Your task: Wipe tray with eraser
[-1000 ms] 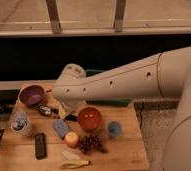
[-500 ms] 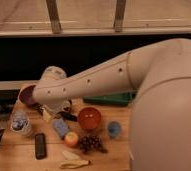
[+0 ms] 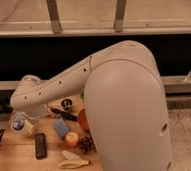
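Note:
The eraser (image 3: pixel 40 145), a flat black slab, lies on the wooden table (image 3: pixel 14 155) near its front left, with nothing touching it. My arm sweeps in from the right and bends down over the table's back left. The gripper (image 3: pixel 37 112) hangs at its end between a white and blue cup (image 3: pixel 19 124) and a light blue block (image 3: pixel 61 128), a little behind the eraser. It stands open and holds nothing. The tray is hidden behind my arm.
An apple (image 3: pixel 72 139), dark grapes (image 3: pixel 86 145) and a banana (image 3: pixel 74 161) lie at the front. An orange-red bowl (image 3: pixel 81 120) shows partly beside my arm. A black utensil (image 3: pixel 64 114) and a small dark round thing (image 3: pixel 65 103) sit behind the blue block.
The arm has swung left and toward the camera, now covering the right of the table and the purple bowl. The gripper has moved left toward the cup. The objects have not moved.

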Robot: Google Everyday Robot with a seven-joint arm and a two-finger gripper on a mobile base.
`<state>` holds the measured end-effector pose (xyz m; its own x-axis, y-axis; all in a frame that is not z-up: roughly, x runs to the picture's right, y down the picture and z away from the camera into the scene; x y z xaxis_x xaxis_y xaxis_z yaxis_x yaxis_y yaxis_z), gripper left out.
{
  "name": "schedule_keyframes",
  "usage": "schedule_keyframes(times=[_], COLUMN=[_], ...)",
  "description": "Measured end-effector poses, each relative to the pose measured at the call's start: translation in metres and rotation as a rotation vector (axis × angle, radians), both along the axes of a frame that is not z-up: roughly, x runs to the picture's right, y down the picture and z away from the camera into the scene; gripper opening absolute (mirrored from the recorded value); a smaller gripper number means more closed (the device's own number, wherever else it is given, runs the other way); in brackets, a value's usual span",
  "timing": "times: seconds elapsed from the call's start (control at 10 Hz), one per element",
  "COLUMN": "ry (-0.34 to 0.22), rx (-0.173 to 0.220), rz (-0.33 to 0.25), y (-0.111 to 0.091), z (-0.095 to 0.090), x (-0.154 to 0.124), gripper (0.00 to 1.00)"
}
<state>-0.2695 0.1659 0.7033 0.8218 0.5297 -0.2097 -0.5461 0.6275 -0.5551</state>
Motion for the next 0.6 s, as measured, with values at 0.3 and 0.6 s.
schedule_keyframes(times=[0.3, 0.6], ry=[0.0, 0.003], rx=[-0.003, -0.019], rz=[0.003, -0.006], y=[0.0002, 0.0012], z=[-0.0005, 0.0019], x=[0.0002, -0.0008], gripper=[0.7, 0.7])
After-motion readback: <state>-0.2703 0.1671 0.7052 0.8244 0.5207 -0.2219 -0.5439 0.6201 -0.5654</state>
